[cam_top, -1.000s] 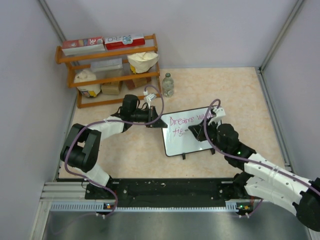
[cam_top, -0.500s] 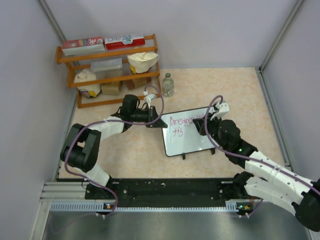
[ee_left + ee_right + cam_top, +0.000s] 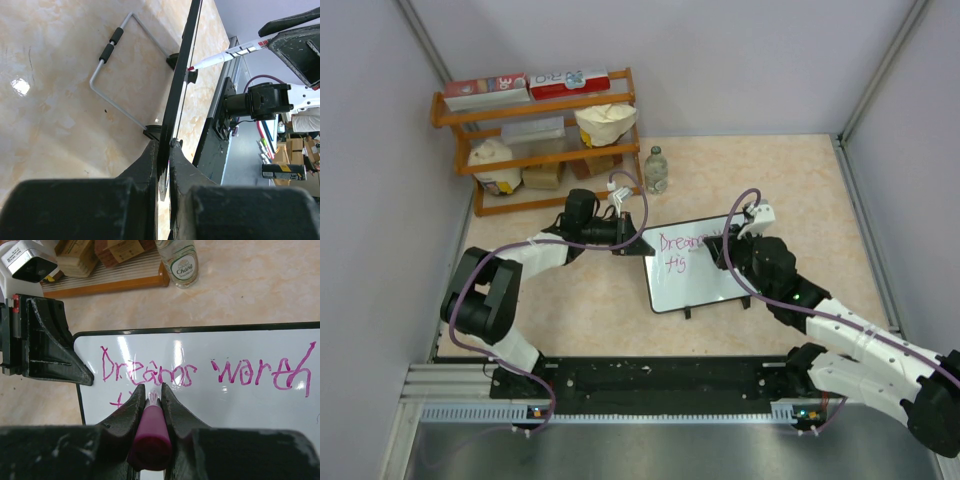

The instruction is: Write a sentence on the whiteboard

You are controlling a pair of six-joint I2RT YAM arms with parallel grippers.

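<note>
The whiteboard [image 3: 698, 288] stands tilted on the table; its black-framed edge [image 3: 183, 75] shows in the left wrist view. My left gripper [image 3: 634, 244] [image 3: 165, 146] is shut on the board's left edge. The sentence [image 3: 682, 244] [image 3: 150, 373] is in pink: "Dreams worth" on the top line, with the start of a second line [image 3: 675, 264] below. My right gripper [image 3: 723, 253] [image 3: 152, 390] is shut on a pink marker [image 3: 150, 435] [image 3: 225, 54]. The marker's tip is at the board's face just under "Dreams". The gripper hides much of the second line.
A wooden shelf [image 3: 535, 140] with boxes and bags stands at the back left. A small bottle [image 3: 656, 170] [image 3: 181, 262] sits just behind the board. The board's wire stand [image 3: 117, 75] rests on the table behind it. Grey walls close in on both sides.
My right gripper has shifted slightly up and right with the marker, and the start of the second line still shows. The left arm and the board have not moved.
</note>
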